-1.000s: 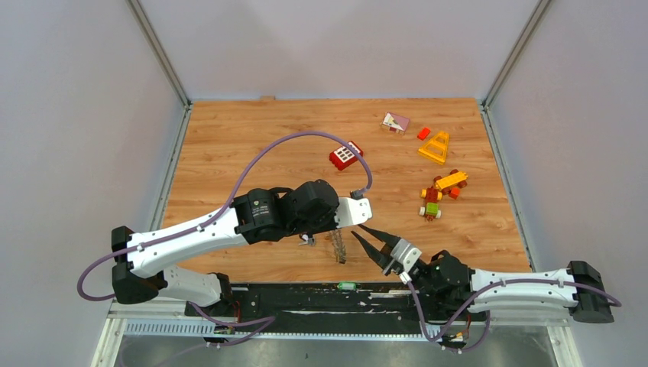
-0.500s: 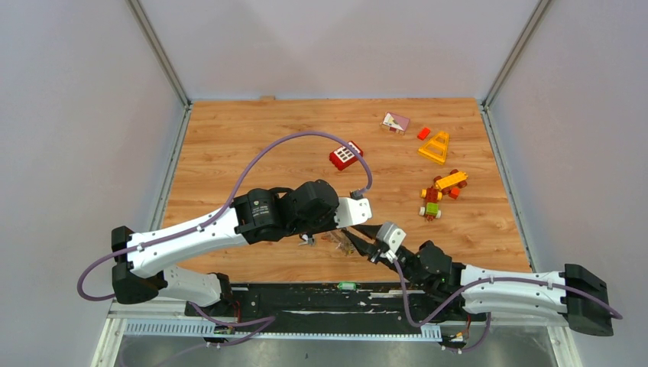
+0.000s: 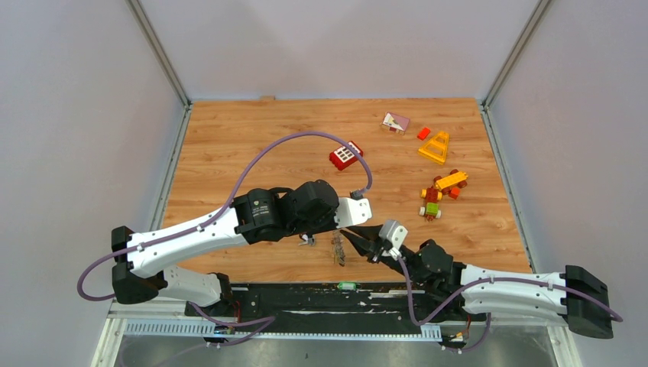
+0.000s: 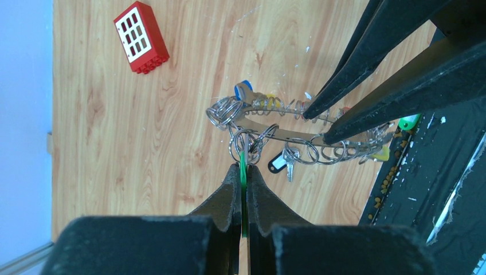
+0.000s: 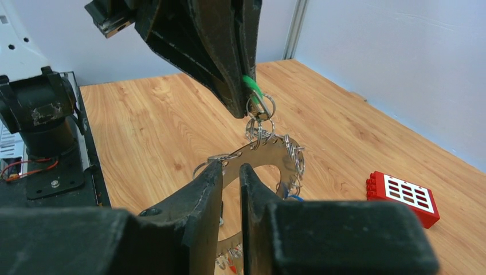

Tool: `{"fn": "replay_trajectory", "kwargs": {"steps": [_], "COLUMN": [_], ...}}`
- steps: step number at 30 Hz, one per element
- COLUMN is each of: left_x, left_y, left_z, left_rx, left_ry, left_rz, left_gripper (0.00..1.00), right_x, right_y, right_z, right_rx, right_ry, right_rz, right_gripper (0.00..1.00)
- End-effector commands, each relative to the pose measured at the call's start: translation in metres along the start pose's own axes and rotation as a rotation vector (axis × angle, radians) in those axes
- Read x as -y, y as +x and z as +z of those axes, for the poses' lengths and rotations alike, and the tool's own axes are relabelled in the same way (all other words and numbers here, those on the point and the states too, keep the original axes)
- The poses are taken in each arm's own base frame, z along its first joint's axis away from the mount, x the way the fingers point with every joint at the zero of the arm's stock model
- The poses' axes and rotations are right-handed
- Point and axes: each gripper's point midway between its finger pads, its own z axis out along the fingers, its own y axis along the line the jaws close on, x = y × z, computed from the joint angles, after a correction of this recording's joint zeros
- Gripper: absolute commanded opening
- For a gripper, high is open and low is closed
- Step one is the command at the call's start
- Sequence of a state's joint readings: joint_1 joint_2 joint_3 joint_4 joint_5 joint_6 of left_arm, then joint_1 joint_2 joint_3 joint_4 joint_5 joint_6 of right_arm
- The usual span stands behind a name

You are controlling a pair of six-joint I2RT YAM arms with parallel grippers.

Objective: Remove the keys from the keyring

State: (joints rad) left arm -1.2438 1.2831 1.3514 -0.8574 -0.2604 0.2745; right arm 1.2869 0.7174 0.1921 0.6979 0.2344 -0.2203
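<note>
The keyring (image 3: 337, 248), a flat grey ring fringed with small split rings and keys, hangs just above the table's near edge. My left gripper (image 4: 243, 167) is shut on a green key head (image 4: 243, 160) whose split ring hooks the keyring's band (image 4: 269, 129). My right gripper (image 5: 230, 166) reaches in from the right. Its jaws stand a narrow gap apart, with the tips astride the band (image 5: 269, 152). Keys with a blue head (image 4: 243, 90) and a yellow head (image 4: 379, 153) hang from the ring; one with a black tag lies on the table below.
A red window brick (image 3: 345, 156) lies behind the left arm. A pink block (image 3: 395, 122), a yellow triangle (image 3: 435, 147) and a toy car (image 3: 439, 195) sit at the back right. The black base strip (image 3: 306, 294) runs along the near edge.
My right gripper has moved left a little at the keyring, and its jaws have narrowed slightly. The left gripper still holds the green key head.
</note>
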Motion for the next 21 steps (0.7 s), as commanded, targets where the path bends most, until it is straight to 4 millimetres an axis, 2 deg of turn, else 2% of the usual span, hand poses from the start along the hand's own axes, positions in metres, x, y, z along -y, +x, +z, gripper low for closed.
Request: {"fn": "replay_trajectory", "kwargs": {"steps": [1,10,21], "left_x": [-0.009,-0.01,-0.009], "left_y": [-0.023,-0.025,-0.026], "left_z": [-0.015,-0.014,-0.011], "left_rx": [0.081,0.082,0.077], "left_ry": [-0.022,-0.021,-0.016], "left_rz": [-0.023,-0.025,-0.021], "left_gripper": [0.0,0.0,0.0], "right_x": [0.012,0.019,0.012], "right_y": [-0.035,-0.033,-0.034], "right_z": [0.007,0.012,0.021], "right_rx": [0.111,0.112,0.118], "right_ry": [0.058,0.088,0.046], "right_rz": [0.07,0.092,0.094], "right_gripper": [0.17,0.17,0.19]}}
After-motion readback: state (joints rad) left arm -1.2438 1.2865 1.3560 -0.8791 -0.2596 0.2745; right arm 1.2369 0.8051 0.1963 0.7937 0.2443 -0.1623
